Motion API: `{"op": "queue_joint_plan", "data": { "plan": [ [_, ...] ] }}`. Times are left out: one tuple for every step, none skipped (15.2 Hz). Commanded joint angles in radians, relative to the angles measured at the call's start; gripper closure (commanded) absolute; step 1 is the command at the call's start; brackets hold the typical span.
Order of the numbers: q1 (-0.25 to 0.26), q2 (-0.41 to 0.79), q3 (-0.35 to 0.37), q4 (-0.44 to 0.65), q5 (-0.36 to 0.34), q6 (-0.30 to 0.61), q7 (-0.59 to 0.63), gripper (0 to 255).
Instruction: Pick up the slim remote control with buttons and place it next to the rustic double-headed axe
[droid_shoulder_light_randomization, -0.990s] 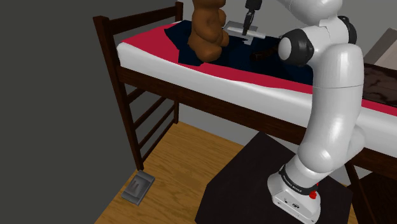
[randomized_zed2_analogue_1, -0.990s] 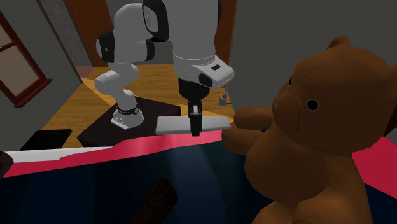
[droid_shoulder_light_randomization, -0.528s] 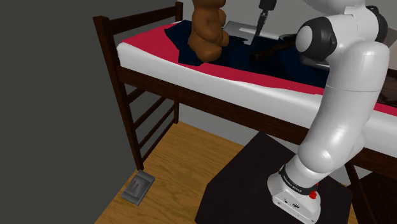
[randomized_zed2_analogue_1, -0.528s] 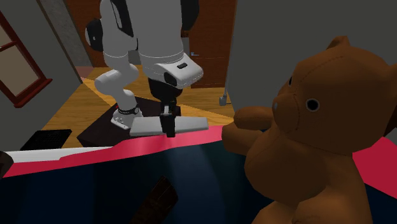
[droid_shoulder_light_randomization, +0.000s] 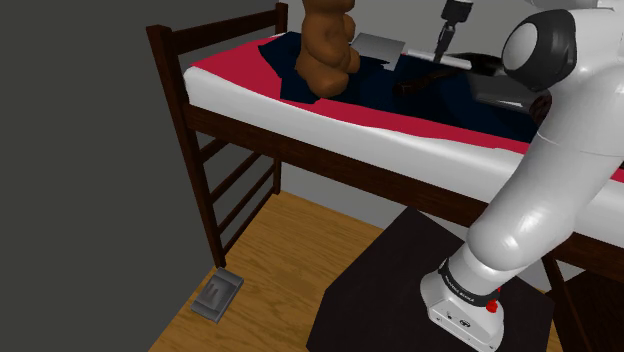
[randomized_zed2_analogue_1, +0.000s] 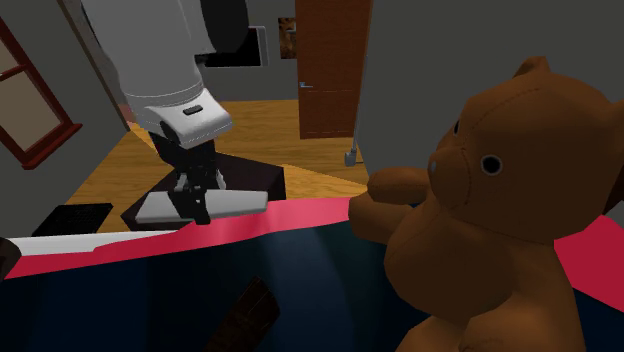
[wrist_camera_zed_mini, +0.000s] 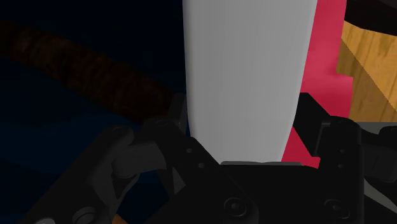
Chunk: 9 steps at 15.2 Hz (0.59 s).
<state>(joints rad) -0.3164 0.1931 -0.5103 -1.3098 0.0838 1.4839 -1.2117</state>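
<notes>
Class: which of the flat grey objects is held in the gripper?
The remote, clasped in the gripper above the bed. The slab beside the teddy bear and the slab on the floor lie free.

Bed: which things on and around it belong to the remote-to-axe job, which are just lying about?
Job: gripper, grey remote clasped in it, brown axe handle on the bed.
Lying about: brown teddy bear, flat grey object on the floor.

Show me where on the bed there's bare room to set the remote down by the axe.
Bare dark blanket lies between the axe handle and the teddy bear. The red sheet strip along the bed's edge toward the stand is bare too. It is crowded close to the bear's arm. The held remote hangs above where blanket meets sheet.
</notes>
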Motion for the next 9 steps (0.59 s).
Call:
{"op": "queue_joint_plan", "data": {
  "plan": [
    [-0.015, -0.032, -0.014, -0.047, -0.013, 0.018, -0.035, 255],
    [-0.024, -0.045, -0.022, -0.063, -0.019, 0.022, -0.054, 255],
    [-0.034, -0.057, -0.03, -0.078, -0.024, 0.026, -0.073, 255],
    [-0.044, -0.068, -0.038, -0.091, -0.028, 0.029, -0.092, 255],
    [-0.054, -0.078, -0.047, -0.103, -0.032, 0.032, -0.112, 255],
    [-0.065, -0.086, -0.056, -0.113, -0.036, 0.035, -0.132, 255],
    [-0.076, -0.093, -0.065, -0.121, -0.039, 0.037, -0.153, 255],
    [-0.088, -0.099, -0.074, -0.129, -0.041, 0.039, -0.174, 255],
    [-0.1, -0.104, -0.084, -0.134, -0.043, 0.04, -0.196, 255]
  ]
}}
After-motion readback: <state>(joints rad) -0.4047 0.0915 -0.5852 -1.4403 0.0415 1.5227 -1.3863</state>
